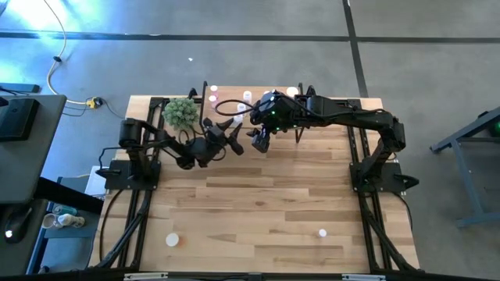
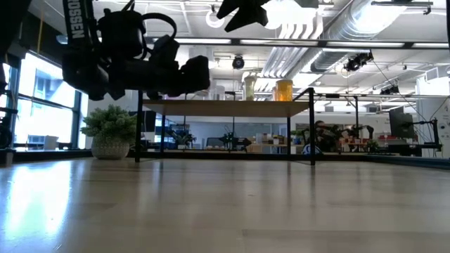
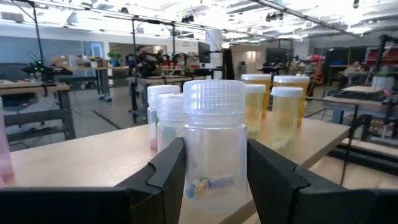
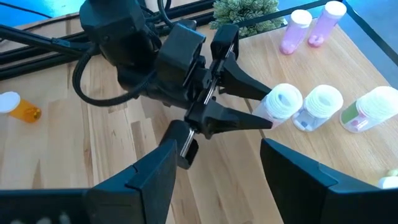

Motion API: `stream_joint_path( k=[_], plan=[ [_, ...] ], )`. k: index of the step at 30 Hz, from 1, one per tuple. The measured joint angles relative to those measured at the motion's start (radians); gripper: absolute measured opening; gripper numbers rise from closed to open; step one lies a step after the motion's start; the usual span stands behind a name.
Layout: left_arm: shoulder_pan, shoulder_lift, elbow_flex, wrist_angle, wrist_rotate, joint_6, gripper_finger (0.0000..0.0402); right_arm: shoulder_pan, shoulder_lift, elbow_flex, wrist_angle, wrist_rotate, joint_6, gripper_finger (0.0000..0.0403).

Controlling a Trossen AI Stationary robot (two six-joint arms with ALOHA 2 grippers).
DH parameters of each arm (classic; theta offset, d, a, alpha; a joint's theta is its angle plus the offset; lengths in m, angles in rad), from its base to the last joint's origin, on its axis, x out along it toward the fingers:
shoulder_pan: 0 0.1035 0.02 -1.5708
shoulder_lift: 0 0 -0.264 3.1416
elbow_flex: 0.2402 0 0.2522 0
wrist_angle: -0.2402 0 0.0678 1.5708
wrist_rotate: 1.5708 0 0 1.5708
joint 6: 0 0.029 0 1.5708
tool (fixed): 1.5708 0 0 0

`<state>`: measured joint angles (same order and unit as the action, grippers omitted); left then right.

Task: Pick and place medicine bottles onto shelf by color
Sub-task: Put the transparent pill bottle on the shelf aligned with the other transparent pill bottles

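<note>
Standing upright at the edge of the shelf, a clear white-capped bottle sat clamped between the two dark fingers of the left pincer, with a few small coloured pills visible at its bottom. Just behind it on the light wooden shelf top stood two more clear bottles, and farther back a cluster of yellow-green bottles. From the right wrist view, the held bottle stood in a row with two other white-capped ones, while two pink bottles stood farther along the shelf, near a small potted plant.

Above and just beside the left arm, the right pincer hung over the shelf with its fingers spread apart and nothing between them.

Seen from the low view, the shelf rose on thin black legs at the far side of the bench. An orange bottle stood upright on the bench, well apart from the shelf. Near the front of the bench, two more white-capped bottles rested, one toward the left and one toward the right.
</note>
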<state>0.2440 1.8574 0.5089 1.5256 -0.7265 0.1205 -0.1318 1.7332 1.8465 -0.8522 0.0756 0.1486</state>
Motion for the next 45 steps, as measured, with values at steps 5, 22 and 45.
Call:
stream_joint_path(
  k=[5,22,45],
  plan=[
    [-0.011,0.001,0.006,-0.006,-0.005,0.014,0.0138,0.0,0.0,0.0,0.0,0.0,0.0,0.0222],
    [-0.009,-0.002,0.006,-0.017,-0.096,0.022,0.0166,0.0,0.0,0.0,0.0,-0.007,0.0,0.0222],
    [-0.01,-0.003,0.005,-0.018,-0.128,0.04,0.0256,0.002,0.0,0.0,0.0,-0.027,0.008,0.0222]
  ],
)
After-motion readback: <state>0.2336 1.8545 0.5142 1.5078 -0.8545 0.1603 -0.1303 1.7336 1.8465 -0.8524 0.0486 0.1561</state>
